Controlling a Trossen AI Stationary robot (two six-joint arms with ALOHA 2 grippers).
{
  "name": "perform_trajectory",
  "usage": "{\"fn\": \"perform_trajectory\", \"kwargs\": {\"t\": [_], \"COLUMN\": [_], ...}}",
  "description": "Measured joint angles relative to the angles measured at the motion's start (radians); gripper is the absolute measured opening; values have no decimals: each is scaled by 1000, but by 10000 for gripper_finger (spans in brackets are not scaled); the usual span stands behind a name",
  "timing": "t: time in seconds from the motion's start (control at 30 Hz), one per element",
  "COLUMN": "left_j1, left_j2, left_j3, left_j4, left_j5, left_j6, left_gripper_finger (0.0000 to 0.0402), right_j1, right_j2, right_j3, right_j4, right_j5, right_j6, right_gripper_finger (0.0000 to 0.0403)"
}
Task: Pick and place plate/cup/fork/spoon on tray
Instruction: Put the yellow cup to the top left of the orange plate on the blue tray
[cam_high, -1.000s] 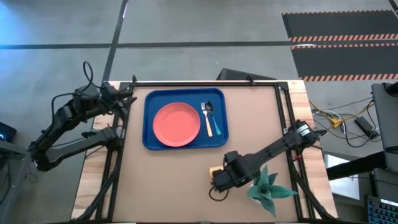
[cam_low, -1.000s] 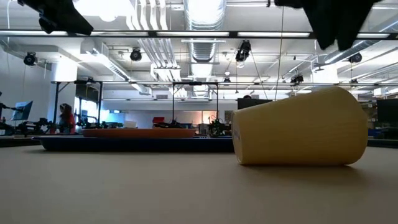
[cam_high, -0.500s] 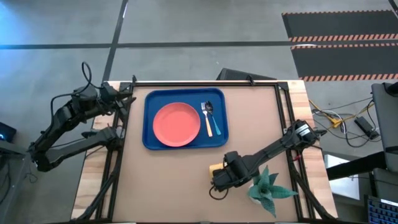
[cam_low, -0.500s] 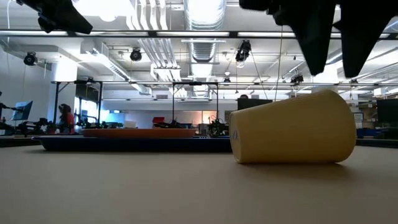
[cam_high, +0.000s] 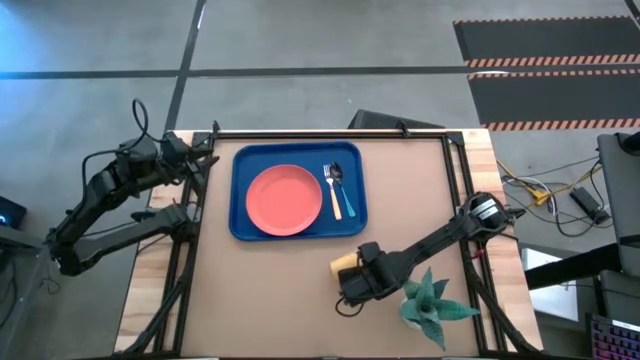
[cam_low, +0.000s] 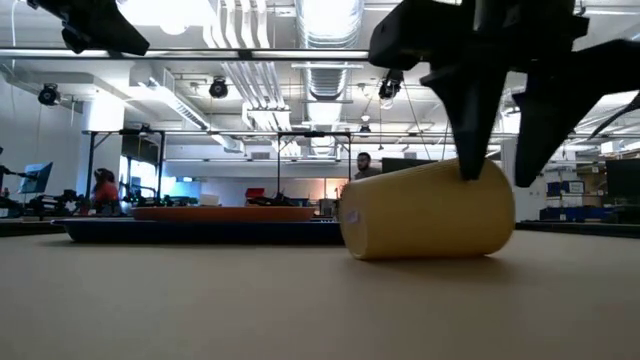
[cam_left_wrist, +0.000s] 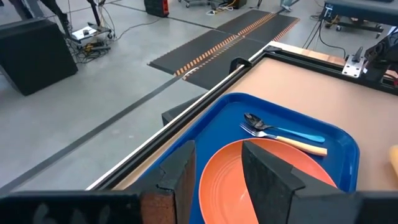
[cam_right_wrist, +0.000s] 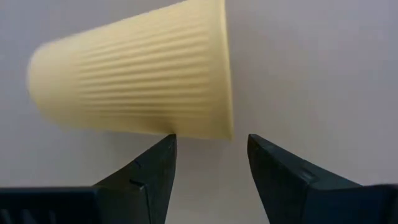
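I see the cup (cam_high: 343, 265) lying on its side on the worktop (cam_high: 290, 290), well clear of the tray (cam_high: 298, 150). No label or writing reads on it. My right gripper (cam_right_wrist: 208, 149) stands spread at its rim, gripping nothing. The plate (cam_high: 284, 199), fork (cam_high: 332, 187) and spoon (cam_high: 342, 185) sit in the tray. My left gripper (cam_left_wrist: 216, 167) waits released near the tray's far left corner.

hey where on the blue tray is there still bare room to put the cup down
Little bare room on the tray. The plate fills its middle and left; fork and spoon crowd the right strip. Only narrow blue margins and corners show. The cup lies on its side on the open table, beside the right claw.
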Motion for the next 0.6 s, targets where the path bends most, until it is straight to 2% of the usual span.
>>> {"fn": "perform_trajectory", "kwargs": {"t": [0.37, 0.6], "left_j1": [0, 0], "left_j2": [1, 14], "left_j3": [0, 0], "left_j4": [10, 16], "left_j5": [0, 0], "left_j6": [-9, -27], "left_gripper_finger": [113, 113], "right_j1": [-5, -32], "right_j2": [0, 0], "right_j3": [-36, -48], "right_j4": [30, 38], "right_j5": [143, 191], "right_j6": [-30, -148], "right_gripper_finger": [187, 187]}}
